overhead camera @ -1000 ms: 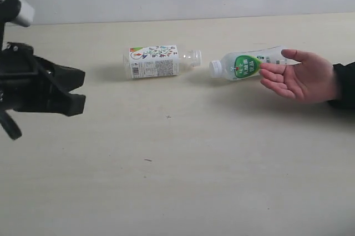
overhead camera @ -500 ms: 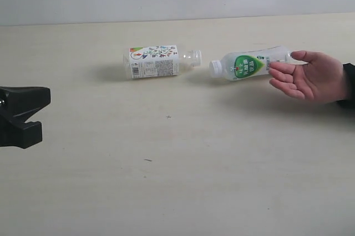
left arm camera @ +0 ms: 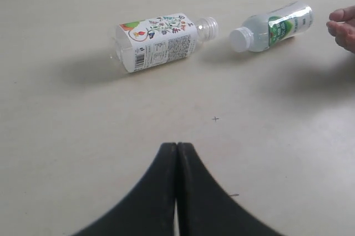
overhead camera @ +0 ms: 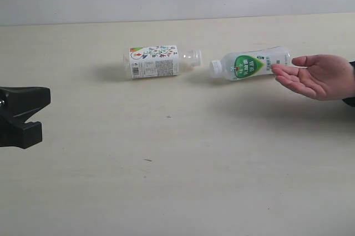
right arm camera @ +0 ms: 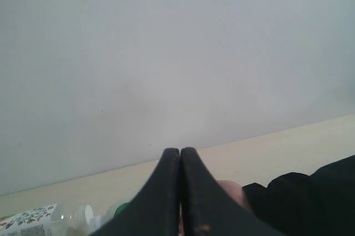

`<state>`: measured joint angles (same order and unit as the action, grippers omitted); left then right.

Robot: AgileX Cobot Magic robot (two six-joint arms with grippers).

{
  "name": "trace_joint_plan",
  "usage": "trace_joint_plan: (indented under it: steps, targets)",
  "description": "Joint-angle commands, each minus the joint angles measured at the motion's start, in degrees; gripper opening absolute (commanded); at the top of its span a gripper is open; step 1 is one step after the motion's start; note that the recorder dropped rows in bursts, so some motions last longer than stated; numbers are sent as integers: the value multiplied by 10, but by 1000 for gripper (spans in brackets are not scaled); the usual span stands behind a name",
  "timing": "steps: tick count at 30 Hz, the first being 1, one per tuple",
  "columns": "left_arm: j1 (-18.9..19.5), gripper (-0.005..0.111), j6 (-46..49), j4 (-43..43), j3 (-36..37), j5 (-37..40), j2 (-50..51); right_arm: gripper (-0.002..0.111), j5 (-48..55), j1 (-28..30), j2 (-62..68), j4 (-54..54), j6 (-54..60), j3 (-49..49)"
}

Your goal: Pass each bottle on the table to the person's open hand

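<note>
Two small plastic bottles lie on their sides on the pale beige wood-look table (overhead camera: 166, 180). One is a short clear bottle with a white flower label (overhead camera: 154, 61). The other is a clear bottle with a white-green label and a white cap (overhead camera: 249, 64). Their tops point at each other, near but with a little gap between. The person's open hand (overhead camera: 316, 75) is palm up, just beside the bottom end of the green-label bottle. I cannot tell if it touches.

The left gripper (left arm camera: 177, 147) has its black jaws pressed together with nothing between them. It hangs over bare table, well apart from both bottles. The right gripper (right arm camera: 180, 152) is pressed together too and holds nothing. It points up toward the grey wall.

What could go wrong? The bottles are round, so a bump could make one roll away. Their tops are close, so reaching for one may knock the other. The thin plastic may squash or slip out. The hand is very near one bottle, so a grab there could pinch it.
</note>
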<state>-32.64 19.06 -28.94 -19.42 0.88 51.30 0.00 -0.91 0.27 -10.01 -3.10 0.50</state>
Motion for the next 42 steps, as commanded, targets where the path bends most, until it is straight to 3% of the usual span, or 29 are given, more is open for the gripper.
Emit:
trace_joint_plan:
  steps: [1,25,27,33,38,42]
  targets:
    - [1,0,-3,-2,2,-9,-2,0,-7,2,-3,-20,-1,-2]
    - [1,0,-1,-2,2,-9,-2,0,30,2,-3,-35,-1,-2]
    - [1,0,-1,-2,2,-9,-2,0,-3,2,-3,-35,-18,-2]
    - [1,0,-1,-2,2,-9,-2,0,-237,2,3,-35,-76,17]
    - [1,0,-1,-2,2,-9,-2,0,-246,2,124,-35,-52,135]
    - [1,0,-1,-2,2,-9,-2,0,-154,2,331,-71,51,258]
